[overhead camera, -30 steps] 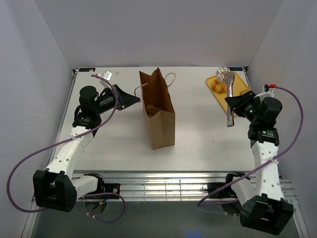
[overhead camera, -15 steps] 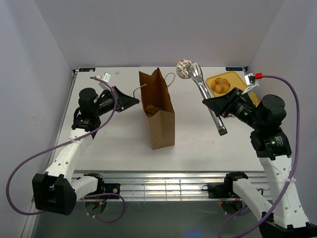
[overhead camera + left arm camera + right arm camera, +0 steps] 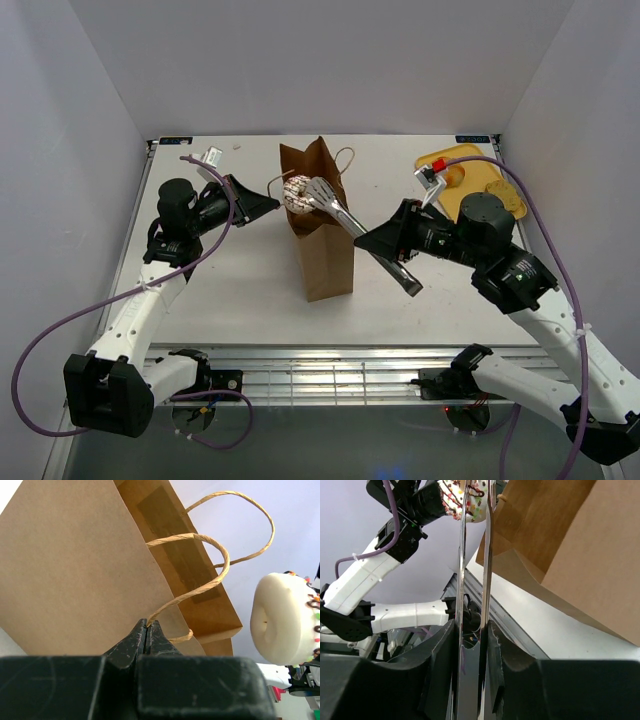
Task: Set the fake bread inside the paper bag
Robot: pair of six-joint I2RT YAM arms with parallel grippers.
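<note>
One left arm (image 3: 150,290) reaches in from the left side of the counter (image 3: 230,285). The left jaws are pressed together on the near twisted handle (image 3: 200,587) of the paper bag (image 3: 328,255). That handle bows in a loose curve towards the arm. There is one bag, standing upright near the middle of the counter, and it has two loop handles. The far handle (image 3: 345,160) arches free behind the mouth.

One white-iced donut (image 3: 297,193) with dark drizzle and coloured sprinkles hangs over the open mouth of the bag, gripped in the tips of the metal tongs (image 3: 352,218). In the left wrist view it is apart from the paper, beside the rim. The donut and tongs cover most of the bag's inside, so what lies in it cannot be made out. The right wrist view cuts the donut off at the top edge.

There is one pair of tongs, slanting from the bag's mouth down to the right jaws, which are clamped on both of its arms. One right arm (image 3: 530,300) crosses in front of the yellow tray (image 3: 462,154) at the far right corner. Two pastries show there, a golden roll (image 3: 457,179) and a flat slice (image 3: 509,198), both partly hidden by the arm and its cable.
</note>
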